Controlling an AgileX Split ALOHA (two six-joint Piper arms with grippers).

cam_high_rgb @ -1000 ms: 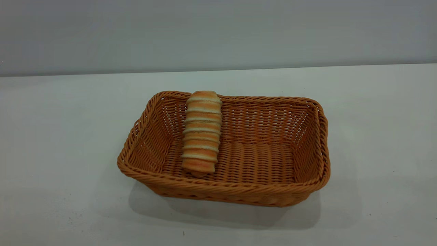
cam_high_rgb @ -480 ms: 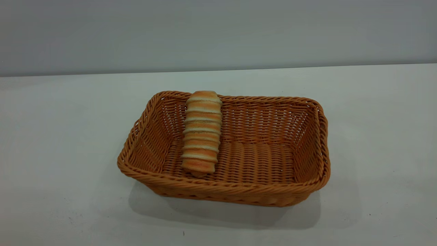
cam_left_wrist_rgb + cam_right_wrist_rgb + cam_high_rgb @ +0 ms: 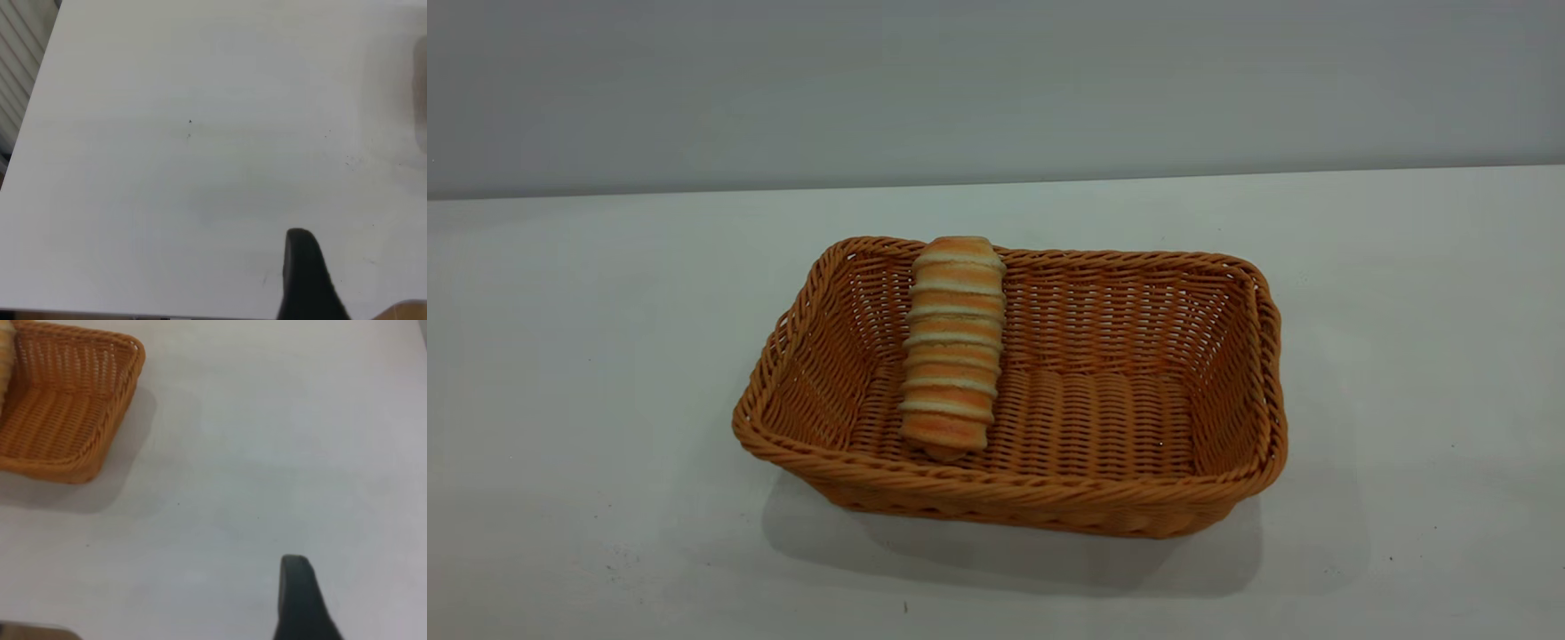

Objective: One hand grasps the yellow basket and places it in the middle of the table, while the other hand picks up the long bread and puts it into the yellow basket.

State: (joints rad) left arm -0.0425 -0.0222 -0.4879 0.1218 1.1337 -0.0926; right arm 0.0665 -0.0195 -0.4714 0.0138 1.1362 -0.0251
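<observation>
Long bread [image 3: 952, 343] leans on yellow basket [image 3: 1049, 493] rim.

Bare table under the left wrist

One black finger [image 3: 303, 277] of the left gripper hangs above the white table [image 3: 200, 133], near its edge.

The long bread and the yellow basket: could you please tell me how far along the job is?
It looks finished. The yellow basket stands near the middle of the table, and the long bread lies inside it, propped on the far rim. Nothing is in hand: both arms are back, each wrist view showing one finger over bare table. Nothing visible is left.
</observation>
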